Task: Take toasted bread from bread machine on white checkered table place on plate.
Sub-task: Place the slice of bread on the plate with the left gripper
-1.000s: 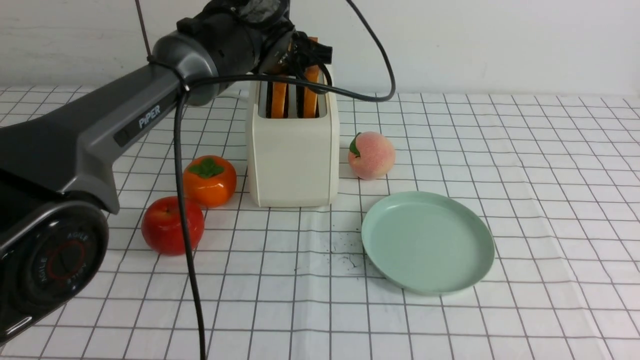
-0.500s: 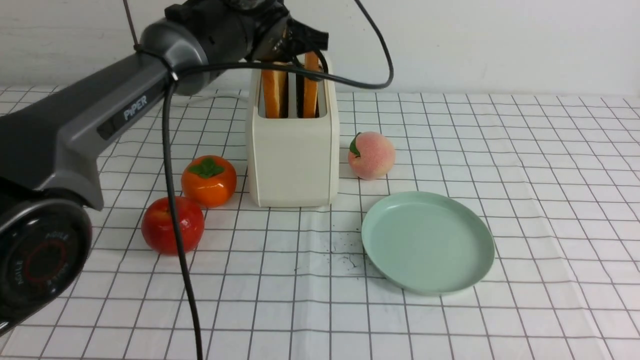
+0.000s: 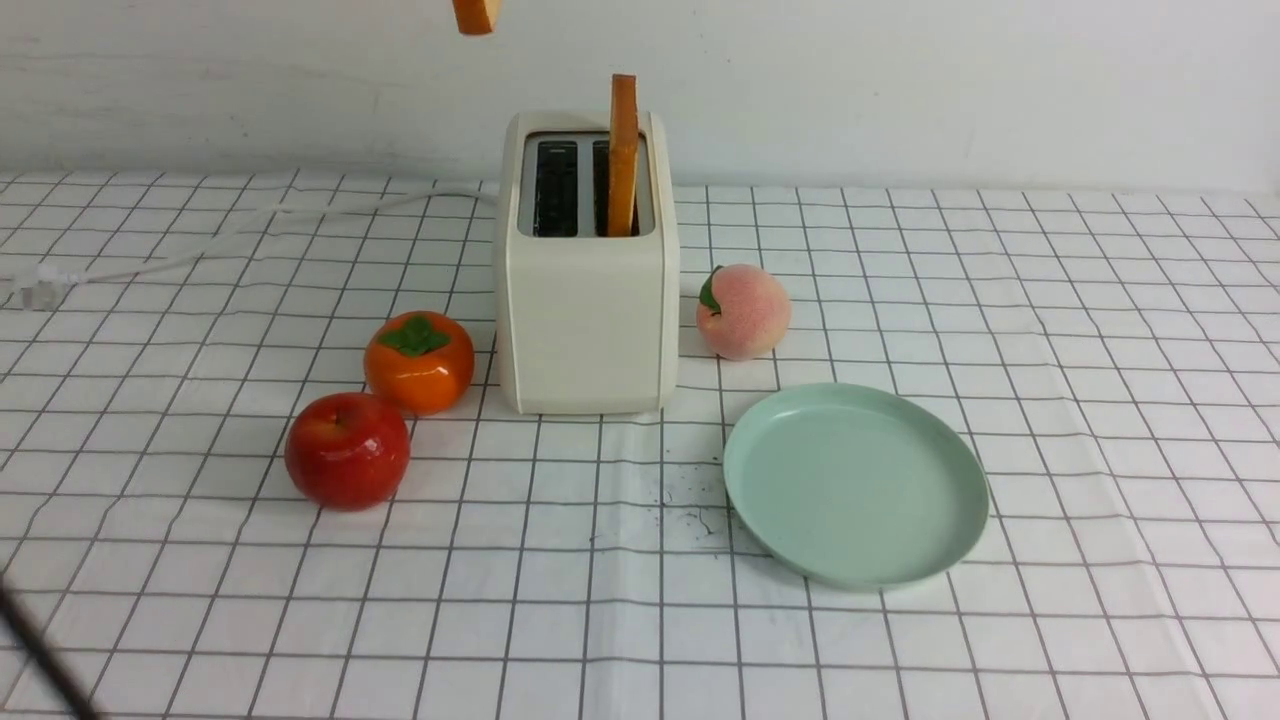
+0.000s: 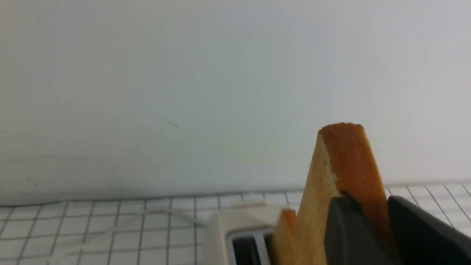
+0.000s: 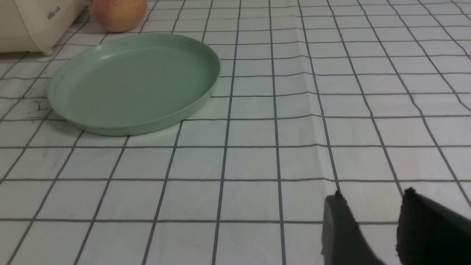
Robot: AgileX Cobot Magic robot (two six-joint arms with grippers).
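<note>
Left gripper (image 4: 368, 211) pinches one toast (image 4: 342, 165) near its edge, high over toaster (image 3: 587, 270); other slice (image 3: 623, 150) in its slot. Right gripper (image 5: 371, 198) jaws apart, empty. Risk: shallow pinch, toast slips before plate (image 3: 855, 485).

The white checkered table (image 3: 1100, 400) carries the bread machine (image 3: 585, 320), plate (image 3: 855, 485), apple (image 3: 347, 450), persimmon (image 3: 419, 362) and peach (image 3: 743, 312).

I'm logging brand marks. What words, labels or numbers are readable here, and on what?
Toaster: one small grey mark on its side, too blurred to read.
No other text shows in any view.
</note>
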